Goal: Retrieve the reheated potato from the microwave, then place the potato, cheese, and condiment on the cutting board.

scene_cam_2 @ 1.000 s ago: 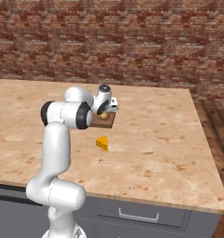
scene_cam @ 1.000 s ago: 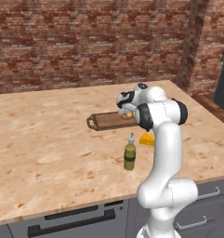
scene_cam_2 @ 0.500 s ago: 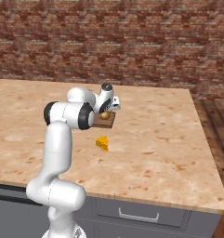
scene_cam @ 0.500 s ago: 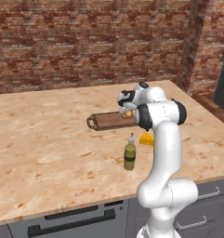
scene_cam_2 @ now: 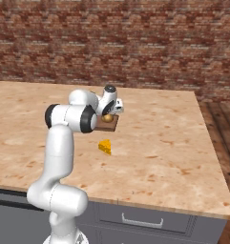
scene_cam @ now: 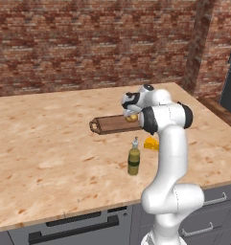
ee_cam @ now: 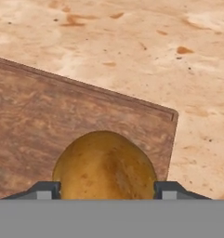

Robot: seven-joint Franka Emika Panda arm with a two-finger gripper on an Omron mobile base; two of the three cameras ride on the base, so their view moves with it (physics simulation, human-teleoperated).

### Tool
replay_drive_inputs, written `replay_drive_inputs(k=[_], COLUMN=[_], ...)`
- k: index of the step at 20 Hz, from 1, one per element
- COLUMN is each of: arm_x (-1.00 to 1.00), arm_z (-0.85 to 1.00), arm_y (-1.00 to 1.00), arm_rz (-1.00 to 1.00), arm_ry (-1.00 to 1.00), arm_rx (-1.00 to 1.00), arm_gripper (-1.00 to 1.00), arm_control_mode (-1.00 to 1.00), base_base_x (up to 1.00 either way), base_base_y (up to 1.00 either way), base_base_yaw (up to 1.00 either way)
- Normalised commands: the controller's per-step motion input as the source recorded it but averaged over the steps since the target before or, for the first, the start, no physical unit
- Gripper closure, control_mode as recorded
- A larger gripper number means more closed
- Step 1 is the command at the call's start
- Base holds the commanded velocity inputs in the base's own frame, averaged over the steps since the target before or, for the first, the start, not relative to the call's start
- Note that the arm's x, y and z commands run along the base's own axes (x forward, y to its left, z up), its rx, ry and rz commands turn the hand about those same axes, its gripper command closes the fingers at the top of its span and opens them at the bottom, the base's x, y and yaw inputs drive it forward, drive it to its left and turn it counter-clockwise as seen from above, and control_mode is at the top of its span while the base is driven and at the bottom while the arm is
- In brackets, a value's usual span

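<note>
1. Your gripper is low over the end of the cutting board that has no loop handle
2. The potato sits between the two finger tips, over the board near its corner
3. You can see a finger tip close on each side of the potato, but I cannot tell if the jaws are squeezing it or have let go
4. In the right base view the potato is a small round lump just under the gripper, over the board
5. The cheese lies on the counter, near the board but not on it
6. The green bottle stands up straight on the counter, near the cheese and off the board
7. The board lies flat on the counter, with a brick wall behind
</note>
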Motion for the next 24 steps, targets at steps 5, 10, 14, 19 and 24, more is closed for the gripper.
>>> replay_drive_inputs(k=[5,10,14,19,24], arm_x=[-0.19,-0.25,-0.18,-0.11,-0.11], arm_z=[-0.17,-0.17,-0.08,0.0,0.0], arm_y=[-0.15,-0.08,0.0,0.0,0.0], arm_rz=[0.0,0.0,0.0,0.0,-0.04], arm_ry=[0.0,0.0,0.0,0.0,0.01], arm_rx=[0.0,0.0,0.0,0.0,0.0], arm_gripper=[-1.0,-1.0,-1.0,-1.0,-1.0], arm_control_mode=[-1.0,-1.0,-1.0,-1.0,-1.0], base_base_x=[0.0,0.0,0.0,0.0,0.0], base_base_y=[0.0,0.0,0.0,0.0,0.0], base_base_yaw=[0.0,0.0,0.0,0.0,0.0])
